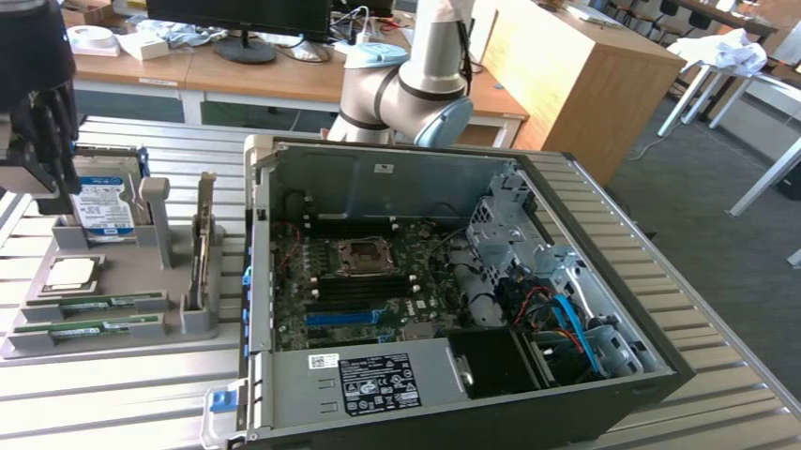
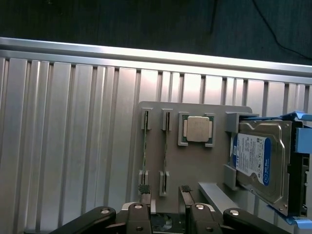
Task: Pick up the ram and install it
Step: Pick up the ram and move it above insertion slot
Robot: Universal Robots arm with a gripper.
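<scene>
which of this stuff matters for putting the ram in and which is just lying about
for the job: ram, second ram stick, open pincer over the grey holder, motherboard in the open computer case

lying about: hard drive, processor chip, monitor

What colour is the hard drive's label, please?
Blue and white label, clearest in the wrist view.

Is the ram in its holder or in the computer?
In its holder: both ram strips sit in the gray holder's slots, outside the computer case.
</scene>
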